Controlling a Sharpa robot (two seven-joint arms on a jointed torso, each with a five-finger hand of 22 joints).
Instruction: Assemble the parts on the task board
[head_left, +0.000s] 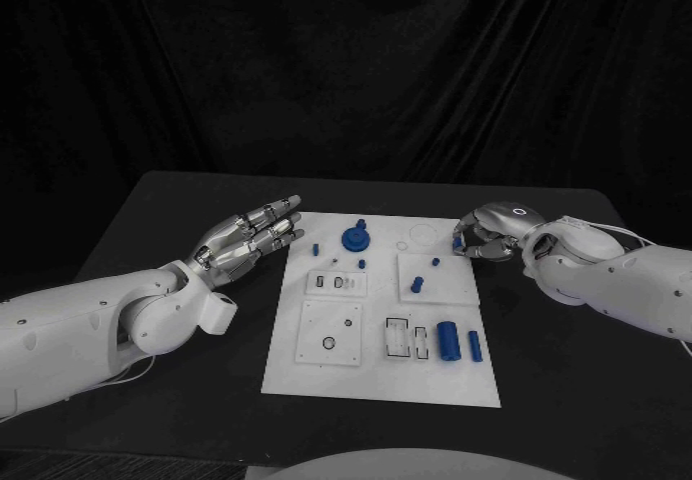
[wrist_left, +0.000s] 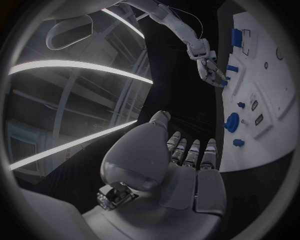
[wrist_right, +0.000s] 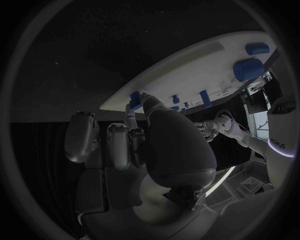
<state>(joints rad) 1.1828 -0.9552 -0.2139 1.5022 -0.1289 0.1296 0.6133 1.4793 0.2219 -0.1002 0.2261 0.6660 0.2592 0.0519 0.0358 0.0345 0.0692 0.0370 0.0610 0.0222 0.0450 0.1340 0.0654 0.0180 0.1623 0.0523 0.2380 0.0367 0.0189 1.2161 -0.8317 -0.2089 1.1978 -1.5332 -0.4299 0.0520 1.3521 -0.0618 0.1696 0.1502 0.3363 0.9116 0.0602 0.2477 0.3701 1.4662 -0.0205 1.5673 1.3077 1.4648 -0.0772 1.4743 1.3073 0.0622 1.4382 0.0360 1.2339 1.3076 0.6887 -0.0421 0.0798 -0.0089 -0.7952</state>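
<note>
The white task board (head_left: 378, 375) lies in the middle of the black table. My right hand (head_left: 490, 235) is curled at the board's far right corner and pinches a small blue part (wrist_right: 134, 100) between thumb and finger, just over the board's edge (wrist_right: 187, 70). My left hand (head_left: 253, 238) hovers beside the far left corner with fingers stretched and apart, holding nothing. On the board, a round blue part (head_left: 356, 238) stands at the far end, a blue peg (head_left: 417, 284) stands mid-board, and two blue cylinders (head_left: 462, 342) lie near the right edge.
Small blue pieces (head_left: 316, 249) sit near the board's far left by my left hand's fingertips. White inset plates with slots (head_left: 332, 333) cover the board's near half. Bare black table (head_left: 577, 400) lies around the board, with a dark curtain behind.
</note>
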